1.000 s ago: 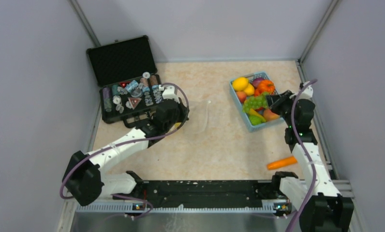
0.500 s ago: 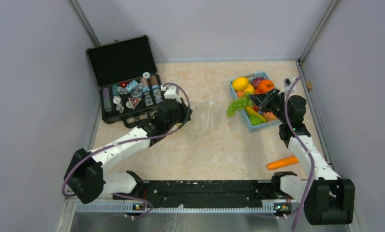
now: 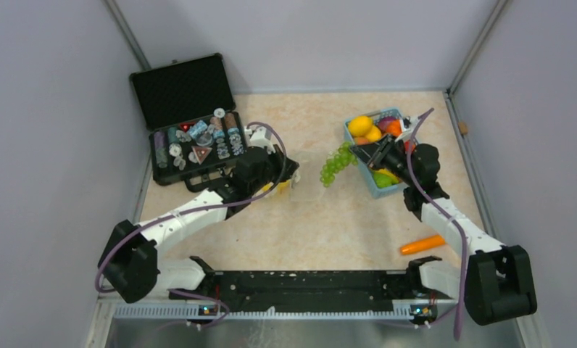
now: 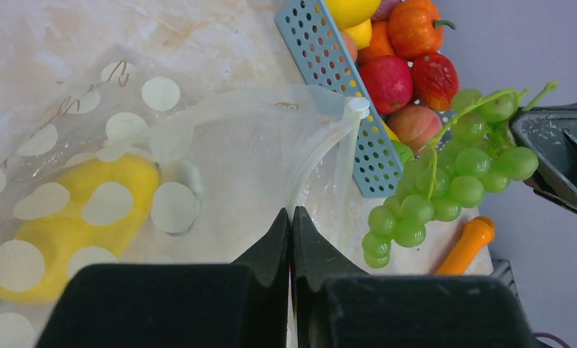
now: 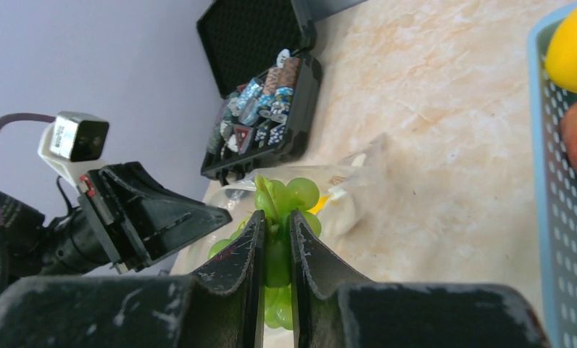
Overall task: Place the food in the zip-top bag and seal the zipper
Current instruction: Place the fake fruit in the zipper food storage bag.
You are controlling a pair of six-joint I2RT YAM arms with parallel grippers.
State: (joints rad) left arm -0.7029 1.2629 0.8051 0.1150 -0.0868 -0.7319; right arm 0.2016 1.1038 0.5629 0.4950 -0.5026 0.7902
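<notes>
Gripping 1 grape bunch (image 4: 445, 181), R claw (image 5: 276, 217).

A fixed camera above and behind my two arm bases looks down from far off on the whole table (image 3: 343, 225). My left wrist camera looks close past my left gripper (image 4: 291, 217), over the zip-top bag (image 4: 198, 145) toward the blue basket (image 4: 343, 94). My right wrist camera faces the opposite way, toward the black case (image 5: 256, 29); all three views share the green grapes (image 3: 335, 165) and the bag.

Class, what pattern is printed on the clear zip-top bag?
White round dots cover the zip-top bag; the left wrist view shows them best.
</notes>
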